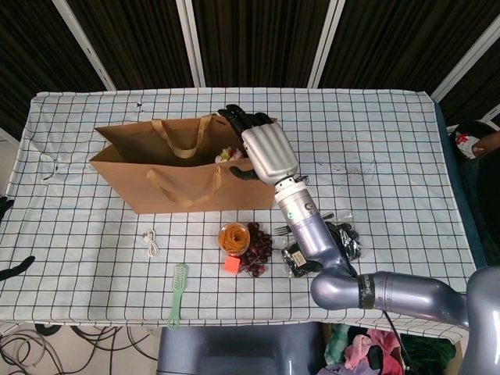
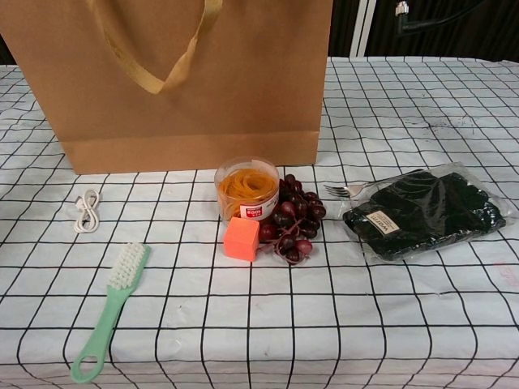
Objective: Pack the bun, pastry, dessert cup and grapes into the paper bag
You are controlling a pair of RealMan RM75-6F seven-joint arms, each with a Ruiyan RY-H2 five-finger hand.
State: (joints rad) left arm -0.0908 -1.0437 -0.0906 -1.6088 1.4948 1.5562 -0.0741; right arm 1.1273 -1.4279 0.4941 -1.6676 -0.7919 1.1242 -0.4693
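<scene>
Bun sits in paper bag mouth, right end; right hand over it, fingers spread, nothing gripped. Dessert cup w/ grapes touching, pastry nearby on surface. Left hand at edge, state unclear.

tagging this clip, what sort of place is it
Probably a robot test or lab room, not a home: a table under a gridded cloth, dark panelled partitions behind, and loose cables on the floor.

head: high, looking down on whole table | chest: low, close, level | shared: paper bag front
</scene>
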